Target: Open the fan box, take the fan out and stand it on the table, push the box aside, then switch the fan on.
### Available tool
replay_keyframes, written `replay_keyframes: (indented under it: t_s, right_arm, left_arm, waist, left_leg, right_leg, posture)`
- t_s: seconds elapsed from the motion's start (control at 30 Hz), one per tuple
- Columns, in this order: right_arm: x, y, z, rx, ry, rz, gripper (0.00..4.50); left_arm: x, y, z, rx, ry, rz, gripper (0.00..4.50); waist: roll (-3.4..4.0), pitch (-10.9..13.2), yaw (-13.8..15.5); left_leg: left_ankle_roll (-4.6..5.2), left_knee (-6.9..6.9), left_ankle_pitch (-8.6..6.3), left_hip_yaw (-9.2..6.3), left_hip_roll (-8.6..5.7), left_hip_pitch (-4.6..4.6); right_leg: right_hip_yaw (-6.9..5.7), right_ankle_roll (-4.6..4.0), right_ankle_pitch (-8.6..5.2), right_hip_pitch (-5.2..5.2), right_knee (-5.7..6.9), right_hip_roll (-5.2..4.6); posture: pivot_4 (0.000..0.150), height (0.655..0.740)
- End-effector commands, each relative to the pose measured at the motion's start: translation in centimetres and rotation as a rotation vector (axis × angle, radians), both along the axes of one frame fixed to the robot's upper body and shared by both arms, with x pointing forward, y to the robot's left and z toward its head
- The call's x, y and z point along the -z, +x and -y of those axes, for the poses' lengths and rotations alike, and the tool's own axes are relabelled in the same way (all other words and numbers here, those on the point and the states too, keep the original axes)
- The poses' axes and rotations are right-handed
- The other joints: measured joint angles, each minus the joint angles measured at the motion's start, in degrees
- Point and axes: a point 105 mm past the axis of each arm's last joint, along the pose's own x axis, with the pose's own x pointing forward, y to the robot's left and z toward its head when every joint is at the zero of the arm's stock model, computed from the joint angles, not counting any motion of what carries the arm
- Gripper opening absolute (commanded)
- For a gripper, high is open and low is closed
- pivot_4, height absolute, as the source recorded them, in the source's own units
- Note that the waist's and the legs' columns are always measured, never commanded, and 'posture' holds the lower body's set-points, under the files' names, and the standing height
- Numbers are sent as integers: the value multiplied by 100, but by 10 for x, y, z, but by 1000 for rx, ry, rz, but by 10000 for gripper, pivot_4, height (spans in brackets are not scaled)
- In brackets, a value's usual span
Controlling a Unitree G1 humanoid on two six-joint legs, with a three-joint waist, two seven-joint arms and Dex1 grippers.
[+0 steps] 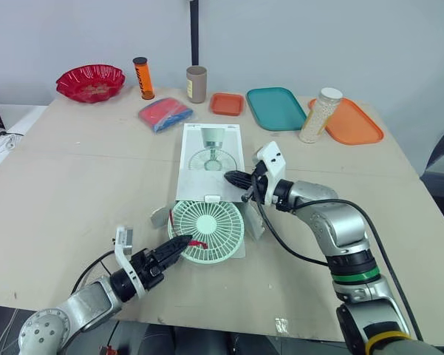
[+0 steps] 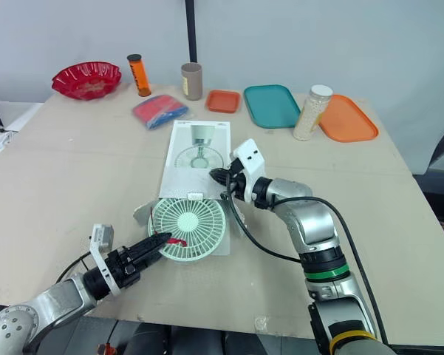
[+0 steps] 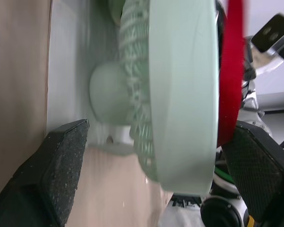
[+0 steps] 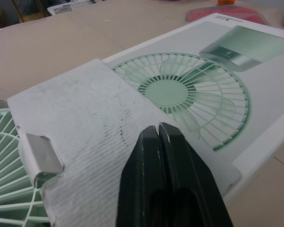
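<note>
Nearest, left gripper (image 1: 182, 245) at the worktop's (image 1: 74, 185) near edge, fingers spread apart either side of the rim of the pale green round plastic fan (image 1: 207, 231), beside a red strap (image 1: 198, 243). Fan lies flat, grille facing up, sticking out of the near end of the open white cardboard fan box (image 1: 210, 151), mid-worktop. Box long axis runs near edge to far edge, with the fan picture on the far half. Right gripper (image 1: 233, 178) at the box's right side, fingers closed together over a grey cardboard flap (image 4: 85, 123). Along the far edge: red plastic bowl (image 1: 90, 81), orange tube (image 1: 142, 78), brown cup (image 1: 196, 83), blue-red packet (image 1: 165, 113), small orange tray (image 1: 227, 104), teal tray (image 1: 275, 108), jar of white grains (image 1: 319, 115), large orange tray (image 1: 354, 122).
</note>
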Motion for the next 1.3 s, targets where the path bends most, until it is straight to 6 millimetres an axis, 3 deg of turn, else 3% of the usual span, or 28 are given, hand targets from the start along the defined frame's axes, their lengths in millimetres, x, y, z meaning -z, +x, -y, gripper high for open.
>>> replay_keyframes:
  t_s: [0.03,0.23,0.47,0.97,1.3]
  right_arm:
    - [-8,-1,-2,-13,6,31,0]
    - [-8,-1,-2,-11,1,35,0]
    - [-9,0,-3,-15,-2,39,0]
    - [-11,0,-3,-16,4,47,0]
    - [-9,0,-5,-17,8,41,0]
  left_arm:
    - [-7,3,2,4,-28,24,44813]
    - [-2,11,10,-17,-37,-2,44813]
    - [-2,9,10,-5,-43,-3,22063]
    - [0,-25,9,80,-24,-36,22063]
    - [-3,-23,4,64,-23,-29,22063]
  waist:
    - [-1,0,1]
    - [-1,0,3]
    - [-2,0,3]
    - [-1,1,0]
    - [-1,1,1]
  left_leg:
    - [0,0,0,0,-1,-1]
    - [0,-2,0,0,-2,-2]
    - [-1,-1,1,0,-2,-2]
    - [-1,-4,0,0,-2,0]
    - [-1,-6,0,1,-5,-1]
  right_leg:
    - [0,0,0,2,0,0]
    - [0,1,-1,2,0,-1]
    - [0,1,0,3,0,-2]
    - [1,1,-1,2,0,-5]
    - [0,1,-2,-28,0,-7]
  posture:
    - [1500,7389]
    - [1500,7389]
    - [1500,7389]
    - [1500,7389]
    - [1500,7389]
